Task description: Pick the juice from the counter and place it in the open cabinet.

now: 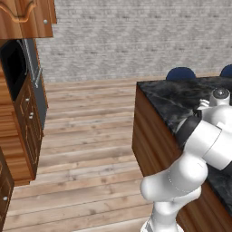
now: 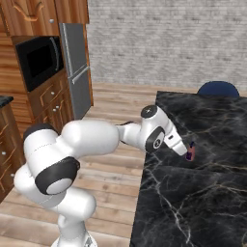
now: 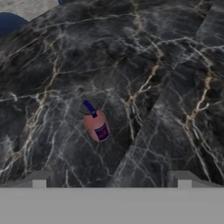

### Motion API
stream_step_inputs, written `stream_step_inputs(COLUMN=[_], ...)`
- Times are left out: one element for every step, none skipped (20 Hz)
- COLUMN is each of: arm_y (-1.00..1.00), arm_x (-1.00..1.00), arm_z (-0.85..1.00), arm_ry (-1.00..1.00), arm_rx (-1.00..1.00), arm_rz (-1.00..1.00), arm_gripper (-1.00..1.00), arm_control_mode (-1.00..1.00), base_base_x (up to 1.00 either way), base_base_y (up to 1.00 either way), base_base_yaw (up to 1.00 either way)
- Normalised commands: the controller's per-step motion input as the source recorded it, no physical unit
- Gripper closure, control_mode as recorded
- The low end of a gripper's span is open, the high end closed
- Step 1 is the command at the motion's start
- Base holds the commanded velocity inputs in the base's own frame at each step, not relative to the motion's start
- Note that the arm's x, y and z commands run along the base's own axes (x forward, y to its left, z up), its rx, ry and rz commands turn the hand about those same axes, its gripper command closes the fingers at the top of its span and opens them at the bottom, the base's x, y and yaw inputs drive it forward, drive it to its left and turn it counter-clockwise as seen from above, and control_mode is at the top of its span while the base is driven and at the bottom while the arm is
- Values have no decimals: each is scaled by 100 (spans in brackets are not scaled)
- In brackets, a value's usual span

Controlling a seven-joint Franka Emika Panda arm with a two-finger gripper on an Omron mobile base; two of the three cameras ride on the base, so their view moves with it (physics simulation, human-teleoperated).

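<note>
A: Where's your gripper (image 3: 111,179) rn?

B: Over the counter (image 2: 207,193), near its edge. My fingers (image 3: 40,178) are spread wide, nothing between them.

A: And the juice (image 3: 97,123)?

B: On the black marble just ahead of my fingertips, not touching them. Pinkish-brown bottle w/ a dark purple label and a dark cap. In the hand view it sits a bit left of centre, between the two finger lines but further out. From the right base view the bottle is right beside the tip of my hand, apart from it afaict.

A: Upright or lying?

B: Looks upright, seen from above at an angle; can't say for sure.

A: Anything further out?

B: Blue chair (image 2: 218,88) at the far edge of the counter. Then wood floor (image 1: 86,136), a grey fridge (image 2: 76,67) and a black microwave (image 2: 41,60) set in wooden cupboards, brick wall (image 2: 164,38) at the back.
</note>
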Motion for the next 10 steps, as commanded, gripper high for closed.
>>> stream_step_inputs(arm_y=[0, 0, 0, 0, 0, 0, 0, 0, 0, 0], arm_x=[9, 16, 20, 19, 18, 17, 15, 18, 18, 14], arm_z=[-6, -15, -21, -24, -20, -21, -16, -15, -16, -11], arm_ry=[0, 0, 0, 0, 0, 0, 0, 0, 0, 0], arm_rx=[0, 0, 0, 0, 0, 0, 0, 0, 0, -1], arm_rz=[0, 0, 0, 0, 0, 0, 0, 0, 0, 0], arm_gripper=[-100, -100, -100, -100, -100, -100, -100, -100, -100, -100], arm_control_mode=[-100, -100, -100, -100, -100, -100, -100, -100, -100, -100], base_base_x=[0, 0, 0, 0, 0, 0, 0, 0, 0, 0], base_base_y=[0, 0, 0, 0, 0, 0, 0, 0, 0, 0], base_base_yaw=[0, 0, 0, 0, 0, 0, 0, 0, 0, 0])
